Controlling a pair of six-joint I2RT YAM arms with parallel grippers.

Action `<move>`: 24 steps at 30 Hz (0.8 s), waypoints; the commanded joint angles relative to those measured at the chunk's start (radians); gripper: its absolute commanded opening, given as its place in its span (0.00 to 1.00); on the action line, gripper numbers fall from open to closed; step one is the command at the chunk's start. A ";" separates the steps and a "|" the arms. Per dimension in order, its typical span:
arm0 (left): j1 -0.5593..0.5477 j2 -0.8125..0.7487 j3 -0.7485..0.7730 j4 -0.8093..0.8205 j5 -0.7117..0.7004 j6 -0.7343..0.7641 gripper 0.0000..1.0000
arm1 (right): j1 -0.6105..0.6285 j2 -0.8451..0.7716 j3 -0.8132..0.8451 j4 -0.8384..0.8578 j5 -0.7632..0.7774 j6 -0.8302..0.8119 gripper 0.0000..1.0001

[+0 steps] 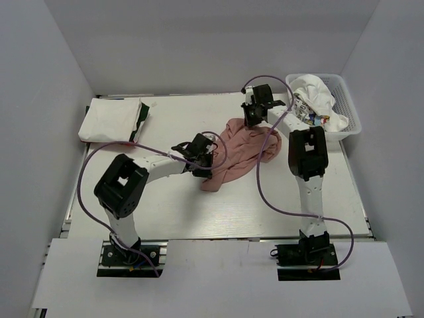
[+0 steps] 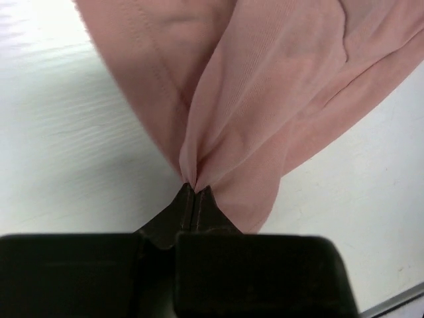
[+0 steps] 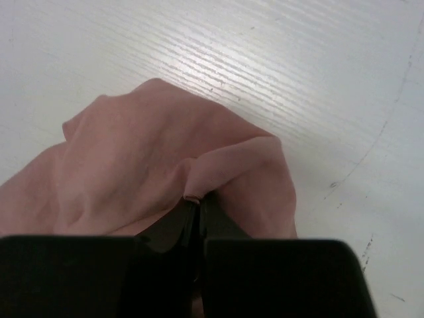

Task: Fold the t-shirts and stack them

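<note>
The pink shirt [image 1: 242,149] lies crumpled at the middle of the tabletop [image 1: 199,212], a loose heap running from its far end, near the basket side, down to a narrower tail at the near left. The left end effector [image 1: 202,165] sits at that near-left tail. In the left wrist view its jaws are closed tight on a pinch of the pink shirt [image 2: 265,99], and the fabric gathers into creases that fan away from the left end effector [image 2: 195,189]. The right end effector [image 1: 252,119] is at the heap's far edge. In the right wrist view the right end effector [image 3: 193,197] is nearly closed, with a small fold of the pink shirt [image 3: 132,165] caught between its tips and the rest of the cloth resting on the tabletop.

At the far left of the tabletop, well apart from the heap, lies a folded white shirt [image 1: 109,119] with a dark patch along its right edge. At the far right stands the basket [image 1: 351,109], holding bunched white cloth [image 1: 315,96] with a bit of colourful print showing.
</note>
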 commanded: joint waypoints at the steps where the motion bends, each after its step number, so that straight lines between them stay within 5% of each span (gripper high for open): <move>1: 0.000 -0.145 0.008 -0.045 -0.143 -0.009 0.00 | -0.006 -0.097 -0.055 0.095 -0.009 0.016 0.00; 14: 0.020 -0.548 0.083 -0.292 -0.695 -0.122 0.00 | -0.012 -0.834 -0.562 0.554 0.228 0.165 0.00; 19: 0.020 -0.720 0.248 -0.364 -0.925 -0.108 0.00 | -0.012 -1.061 -0.562 0.539 0.229 0.152 0.00; 24: 0.020 -0.849 0.324 -0.173 -0.828 0.075 0.00 | -0.009 -1.174 -0.417 0.467 0.131 0.145 0.00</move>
